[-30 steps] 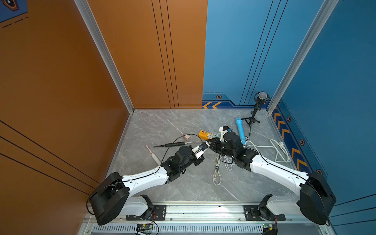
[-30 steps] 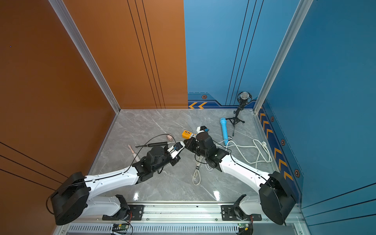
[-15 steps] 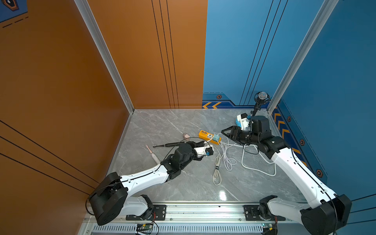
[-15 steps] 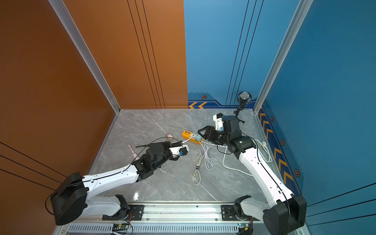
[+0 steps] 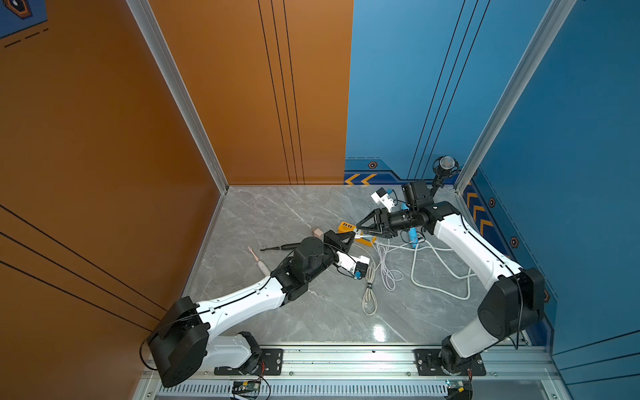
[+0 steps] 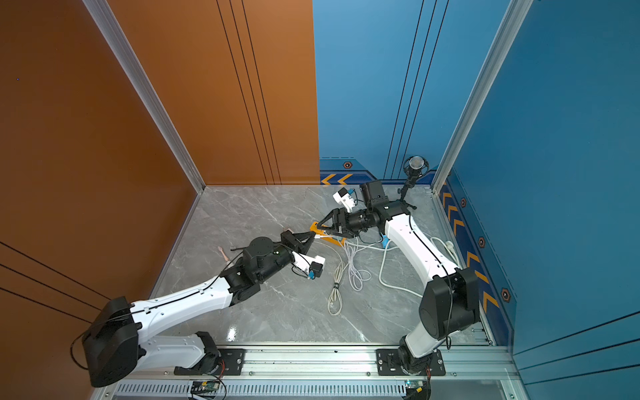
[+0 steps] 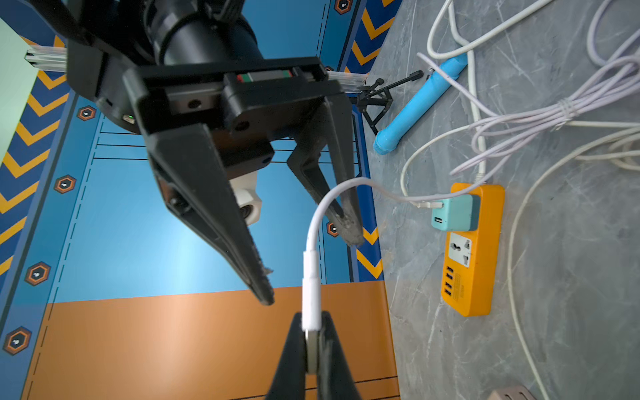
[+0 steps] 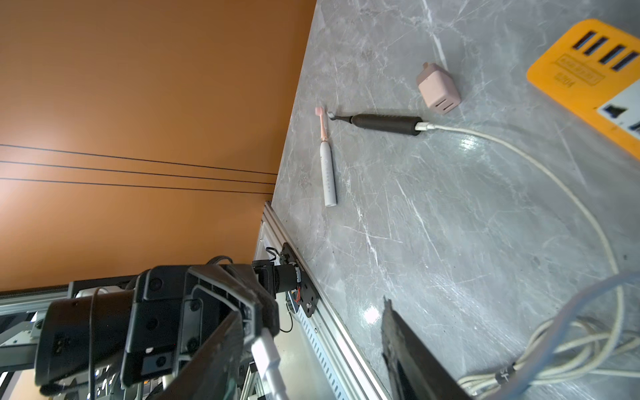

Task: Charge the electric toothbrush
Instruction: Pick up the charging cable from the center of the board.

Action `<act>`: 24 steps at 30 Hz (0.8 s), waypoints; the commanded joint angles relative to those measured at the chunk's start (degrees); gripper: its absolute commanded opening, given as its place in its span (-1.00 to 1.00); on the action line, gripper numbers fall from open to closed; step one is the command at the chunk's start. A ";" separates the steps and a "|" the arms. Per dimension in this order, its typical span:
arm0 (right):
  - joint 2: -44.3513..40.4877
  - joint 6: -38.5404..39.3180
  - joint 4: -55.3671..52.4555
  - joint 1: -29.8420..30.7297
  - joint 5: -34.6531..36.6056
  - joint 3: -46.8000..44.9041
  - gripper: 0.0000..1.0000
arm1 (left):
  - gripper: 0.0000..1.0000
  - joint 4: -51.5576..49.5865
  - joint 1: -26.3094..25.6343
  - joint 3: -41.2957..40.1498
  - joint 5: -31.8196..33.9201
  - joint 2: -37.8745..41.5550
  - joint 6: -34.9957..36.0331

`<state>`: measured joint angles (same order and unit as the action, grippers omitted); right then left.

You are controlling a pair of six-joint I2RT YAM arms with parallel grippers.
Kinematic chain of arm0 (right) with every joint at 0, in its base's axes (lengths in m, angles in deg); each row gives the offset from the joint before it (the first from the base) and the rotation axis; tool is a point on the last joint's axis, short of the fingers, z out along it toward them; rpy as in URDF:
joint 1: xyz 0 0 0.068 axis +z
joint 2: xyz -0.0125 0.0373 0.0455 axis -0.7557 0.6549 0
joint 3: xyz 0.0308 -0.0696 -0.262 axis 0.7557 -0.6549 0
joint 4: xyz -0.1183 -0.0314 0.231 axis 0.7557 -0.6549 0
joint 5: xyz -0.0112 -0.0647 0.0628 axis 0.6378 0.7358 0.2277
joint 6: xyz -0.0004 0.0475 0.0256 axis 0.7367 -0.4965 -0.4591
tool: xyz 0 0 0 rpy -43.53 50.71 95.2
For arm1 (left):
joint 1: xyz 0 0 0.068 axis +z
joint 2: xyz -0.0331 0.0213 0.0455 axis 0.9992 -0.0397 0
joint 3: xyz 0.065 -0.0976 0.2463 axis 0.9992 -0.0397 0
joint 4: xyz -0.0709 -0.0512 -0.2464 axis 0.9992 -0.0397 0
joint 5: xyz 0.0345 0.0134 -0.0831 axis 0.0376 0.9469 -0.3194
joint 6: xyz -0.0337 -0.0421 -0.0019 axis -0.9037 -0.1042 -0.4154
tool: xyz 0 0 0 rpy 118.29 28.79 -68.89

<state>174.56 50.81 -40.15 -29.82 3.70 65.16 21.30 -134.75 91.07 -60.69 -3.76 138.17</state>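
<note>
Returned from the far right corner of the surface since half a second ago: right gripper (image 5: 361, 229), now high over the middle, well above the orange power strip (image 7: 471, 263). Jaws spread apart, white cable (image 7: 332, 194) seen between the two tips in the left wrist view, contact with it not discernible. Facing it tip to tip, left gripper (image 7: 311, 323), raised and turned, pinched together on the white plug (image 7: 310, 294), metal end of that plug between the fingers. From the plug, cable arching up and over to a teal adapter (image 7: 456, 213) seated in the strip. Strip flat on the grey surface (image 5: 311, 322), about midway between left and right edges, nearer the far edge.

Toward the left edge, black electric toothbrush (image 8: 384, 122) lying flat, a cream cable (image 8: 460, 131) plugged into its base, well apart from both grippers. Just beside its head and closer to the left edge, white toothbrush (image 8: 327, 169) with a pink head, also flat. Near the black handle's base, between it and the strip, pink adapter (image 8: 438, 88), loose on the surface. Right of the strip, blue tube (image 7: 419, 104) lying flat, crossed by a white cord (image 7: 473, 114). Near mid-surface, bundled cables (image 5: 370, 287) in loops. At the far right corner, microphone on a tripod (image 5: 446, 165).
</note>
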 commanded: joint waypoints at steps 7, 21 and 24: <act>-1.57 -12.93 14.07 1.91 -6.03 -4.10 -0.53 | -1.00 6.97 3.07 0.81 -3.82 -1.52 -0.41; -2.85 -19.96 19.07 2.80 -5.92 -6.35 -0.29 | -1.00 13.32 3.41 2.41 -0.13 -4.86 -2.99; -2.96 -20.62 19.14 2.54 -6.28 -6.45 -0.33 | -1.00 15.21 3.50 2.66 0.96 -5.35 -2.59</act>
<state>173.31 31.64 -21.62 -27.74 -1.00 59.83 31.03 -131.60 91.29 -62.50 -8.74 136.27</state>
